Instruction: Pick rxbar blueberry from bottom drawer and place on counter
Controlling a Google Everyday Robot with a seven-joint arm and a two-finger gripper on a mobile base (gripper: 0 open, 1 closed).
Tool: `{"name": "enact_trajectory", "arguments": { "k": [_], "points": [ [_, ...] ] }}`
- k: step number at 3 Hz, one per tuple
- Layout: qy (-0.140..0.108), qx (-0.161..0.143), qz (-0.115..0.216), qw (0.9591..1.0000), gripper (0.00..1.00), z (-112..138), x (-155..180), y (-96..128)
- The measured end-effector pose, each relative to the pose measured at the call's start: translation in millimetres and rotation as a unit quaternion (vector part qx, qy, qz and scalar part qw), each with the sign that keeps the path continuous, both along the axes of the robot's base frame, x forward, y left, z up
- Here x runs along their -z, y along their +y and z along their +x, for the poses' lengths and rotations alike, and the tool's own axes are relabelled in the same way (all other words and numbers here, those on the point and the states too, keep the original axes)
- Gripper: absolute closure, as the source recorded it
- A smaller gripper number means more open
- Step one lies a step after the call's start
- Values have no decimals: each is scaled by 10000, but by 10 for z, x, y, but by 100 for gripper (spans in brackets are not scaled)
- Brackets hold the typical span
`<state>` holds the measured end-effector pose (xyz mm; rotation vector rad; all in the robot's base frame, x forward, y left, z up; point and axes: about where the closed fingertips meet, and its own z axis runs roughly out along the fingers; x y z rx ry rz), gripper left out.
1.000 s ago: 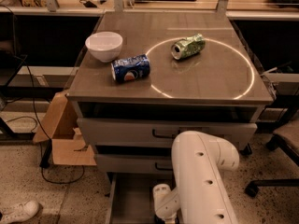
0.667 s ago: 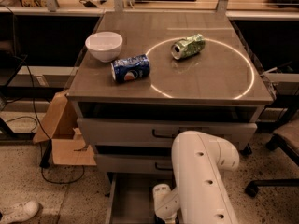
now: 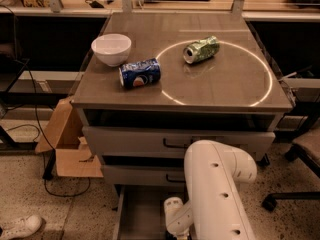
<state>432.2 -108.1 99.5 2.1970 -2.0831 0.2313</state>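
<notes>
The bottom drawer (image 3: 140, 216) stands pulled open at the foot of the cabinet, showing a plain grey inside. My white arm (image 3: 215, 194) reaches down into it from the right. The gripper is below the picture's bottom edge, out of view inside the drawer. The rxbar blueberry is not visible. The counter (image 3: 225, 79) is the glossy grey-brown top with a thin white circle.
On the counter lie a dented blue Pepsi can (image 3: 140, 73), a crushed green can (image 3: 201, 49) and a white bowl (image 3: 111, 49). Two upper drawers with black handles (image 3: 175, 144) are shut. A cardboard box (image 3: 70, 144) stands at the left, a chair base (image 3: 295, 184) at the right.
</notes>
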Motion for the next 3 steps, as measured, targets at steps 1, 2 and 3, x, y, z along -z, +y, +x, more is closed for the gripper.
{"name": "enact_trajectory", "arguments": {
  "k": [1,2,3],
  "points": [
    [-131,182,11,9997,100,5,-253,-136],
    [-392,466,0,9981,100,-10,-625,-339],
    [-767,828,-43,9936,100,-81,-1178,-630]
  ]
}}
